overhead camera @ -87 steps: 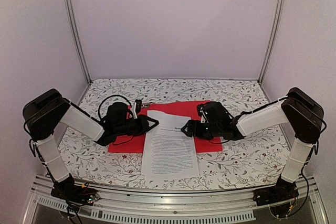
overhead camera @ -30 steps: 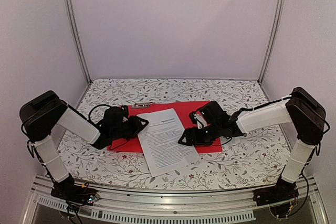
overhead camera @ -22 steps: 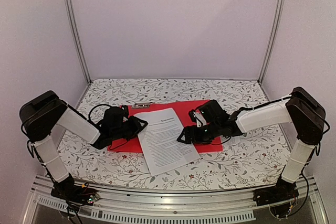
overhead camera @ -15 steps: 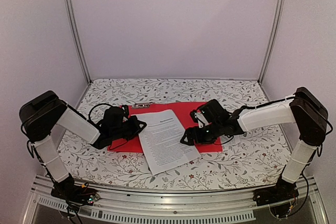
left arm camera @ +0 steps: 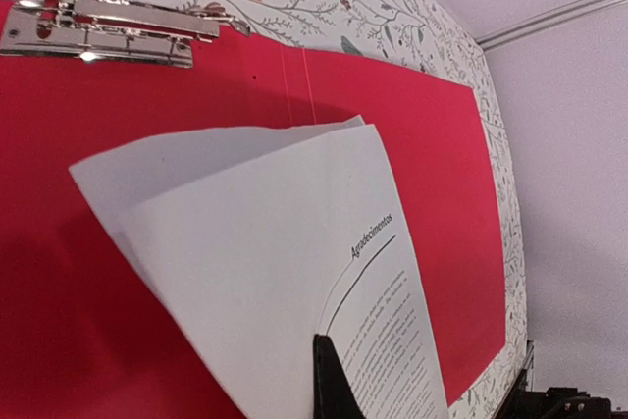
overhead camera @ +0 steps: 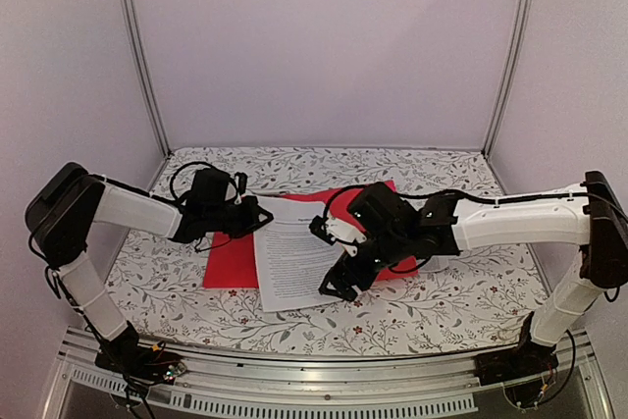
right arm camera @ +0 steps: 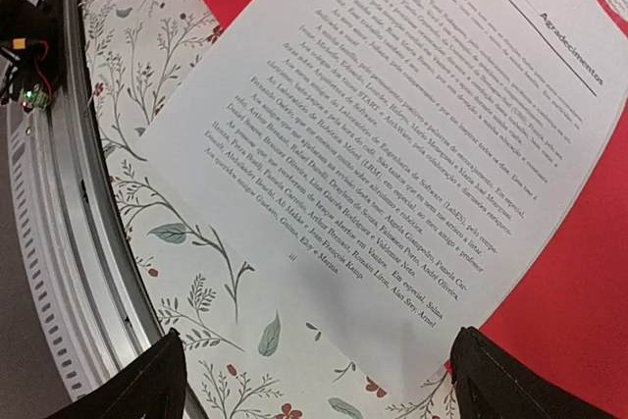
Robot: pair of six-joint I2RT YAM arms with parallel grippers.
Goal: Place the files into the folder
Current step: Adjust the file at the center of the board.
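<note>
The files [overhead camera: 292, 257] are white printed sheets lying askew over the red folder [overhead camera: 228, 264], their near end out on the tablecloth. My left gripper [overhead camera: 253, 217] is shut on their far left corner. In the left wrist view that corner of the files [left arm camera: 265, 242] curls up off the folder [left arm camera: 402, 125], with one dark fingertip [left arm camera: 330, 380] showing on it. The folder's metal clip [left arm camera: 103, 31] lies at the far edge. My right gripper [overhead camera: 337, 288] hovers open over the near right corner of the files [right arm camera: 392, 125], fingertips [right arm camera: 162, 380] spread wide and holding nothing.
A floral tablecloth [overhead camera: 442, 287] covers the table. A metal rail [right arm camera: 59, 203] with wiring runs along the near edge, close to my right gripper. White walls and metal posts [overhead camera: 142, 56] enclose the back and sides.
My left gripper has closed on the sheets' far left corner and lifted it. My right arm has swung toward the near edge, over the sheets' near right corner, and its jaws have opened wider.
</note>
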